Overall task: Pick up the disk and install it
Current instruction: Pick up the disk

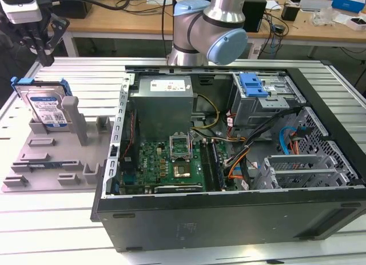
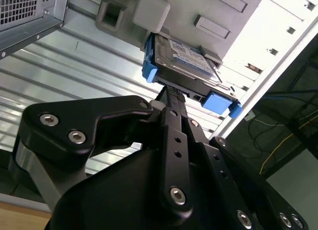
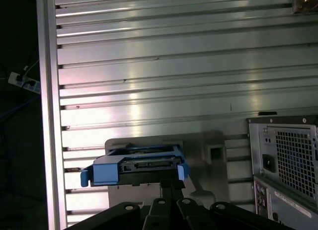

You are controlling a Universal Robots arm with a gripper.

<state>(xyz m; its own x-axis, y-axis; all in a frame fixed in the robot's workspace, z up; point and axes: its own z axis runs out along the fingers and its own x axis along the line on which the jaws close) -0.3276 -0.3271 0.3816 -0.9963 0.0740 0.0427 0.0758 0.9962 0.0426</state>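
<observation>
Hanging shut w/ nothing between them, the jaws sit just above the disk (image 1: 46,107) (image 2: 186,56) (image 3: 134,168), not touching it. Disk stands on edge directly below in a grey holder (image 1: 34,145) on the counter (image 1: 57,219); open PC case (image 1: 229,219) lies farther off, beside the holder

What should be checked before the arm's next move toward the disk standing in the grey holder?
1. The disk stands upright in the grey holder: ok.
2. The claw is above the disk and lined up with its top edge in the second wrist view: ok.
3. The claw holds the disk: not ok; a gap between them shows in the exterior view.
4. The computer case lies with its side open: ok.
5. The drive cage is free to take the disk: cannot tell.
</observation>
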